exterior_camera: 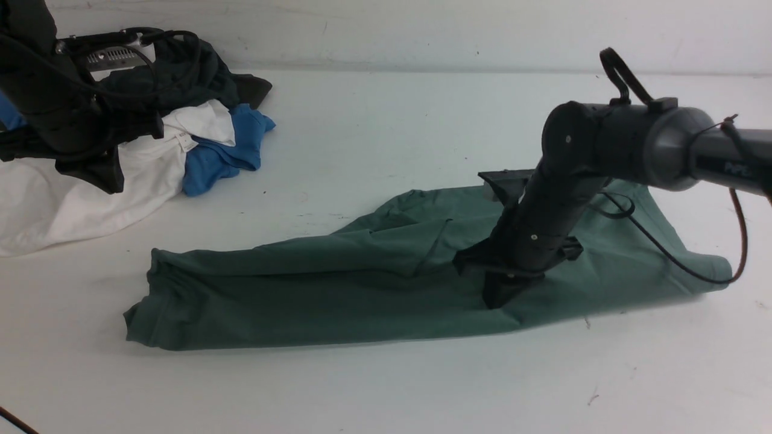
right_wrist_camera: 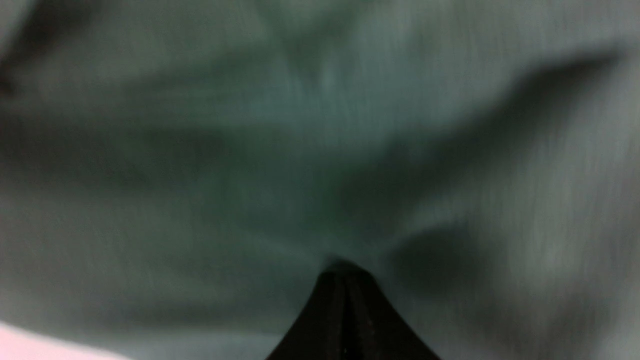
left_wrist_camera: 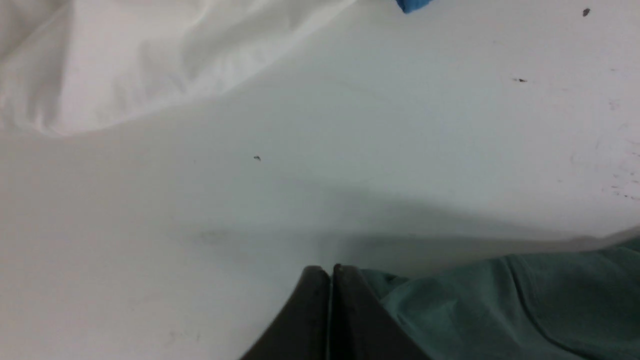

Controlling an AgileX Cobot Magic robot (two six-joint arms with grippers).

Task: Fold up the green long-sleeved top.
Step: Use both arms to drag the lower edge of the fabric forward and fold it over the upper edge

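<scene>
From my seat the green long-sleeved top [exterior_camera: 338, 289] lies across the middle of the front view as one long band, running from the lower left to the right edge, flat on the white tabletop [exterior_camera: 386, 392]. No sleeve sticks out loose, so I judge the lengthwise folds are done. What I reckon is left is bringing the ends of the band together to make a compact stack. The band is also rumpled along its upper edge, which may want smoothing.

The right arm [exterior_camera: 543, 223] reaches in from the right of the frame. Its forearm angles steeply down, and its tip is planted on the cloth right of center, near the band's lower edge. In the right wrist view the right jaws are closed. Creases in the blurred green cloth run in toward the tip, so I read it as pinching a bit of the top, though the blur keeps me from being sure.

The left arm [exterior_camera: 54, 108] is raised in the upper left, in front of the pile of white garment [exterior_camera: 72, 199], blue garment [exterior_camera: 229, 150] and dark garment [exterior_camera: 193, 72]. Its wrist view shows the left jaws pressed together with nothing between them, over bare tabletop beside the green cloth's edge.
</scene>
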